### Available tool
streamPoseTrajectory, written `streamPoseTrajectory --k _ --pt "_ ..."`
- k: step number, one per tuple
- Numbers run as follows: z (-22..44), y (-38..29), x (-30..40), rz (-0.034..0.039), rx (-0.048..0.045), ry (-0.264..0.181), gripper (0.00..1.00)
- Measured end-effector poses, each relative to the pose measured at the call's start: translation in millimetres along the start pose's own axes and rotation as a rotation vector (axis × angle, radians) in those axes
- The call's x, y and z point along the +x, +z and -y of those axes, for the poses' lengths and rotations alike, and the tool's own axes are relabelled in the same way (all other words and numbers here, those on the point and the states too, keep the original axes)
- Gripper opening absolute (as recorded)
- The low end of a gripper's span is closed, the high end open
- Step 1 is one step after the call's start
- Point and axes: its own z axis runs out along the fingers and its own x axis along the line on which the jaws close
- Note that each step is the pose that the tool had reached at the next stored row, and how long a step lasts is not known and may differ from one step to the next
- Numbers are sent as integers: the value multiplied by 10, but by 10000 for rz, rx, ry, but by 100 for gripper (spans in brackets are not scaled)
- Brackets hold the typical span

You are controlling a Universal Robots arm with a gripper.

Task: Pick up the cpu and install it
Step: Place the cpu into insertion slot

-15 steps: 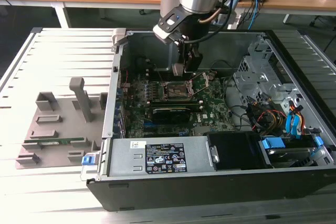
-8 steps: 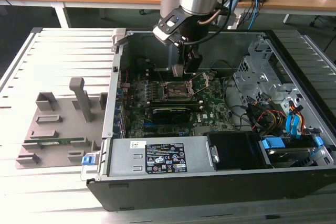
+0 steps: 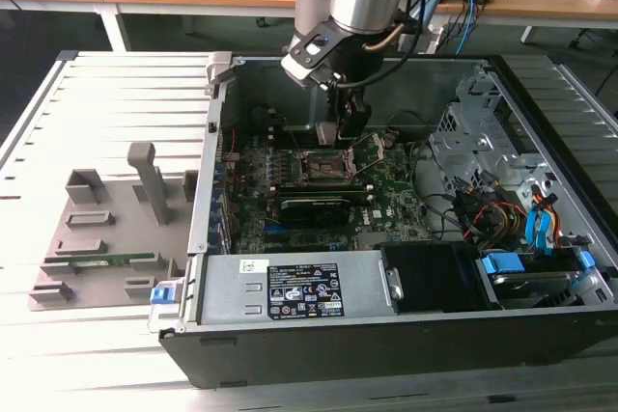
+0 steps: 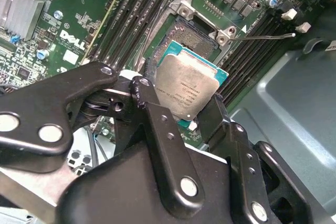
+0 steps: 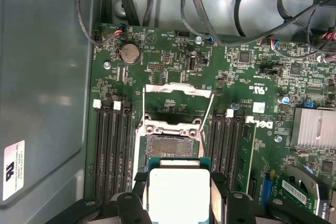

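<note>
While the gripper (image 4: 184,100) clamps the cpu (image 4: 188,83) by two opposite edges, it hangs near the open socket (image 5: 169,145) | step: likely aligning | care: keep level, match corners, lower softly

The cpu (image 5: 179,195), near the socket (image 5: 170,148), is cut off by the first wrist view's edge. In the second wrist view the gripper (image 4: 181,97) hides the cpu's side away from the socket.
</note>
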Motion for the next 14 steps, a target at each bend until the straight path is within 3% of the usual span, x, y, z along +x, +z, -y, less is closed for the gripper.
streamPoseTrajectory --k 12,14 --pt "-4 70 1 0 0 0 55" --pt "-7 129 2 0 0 0 55"
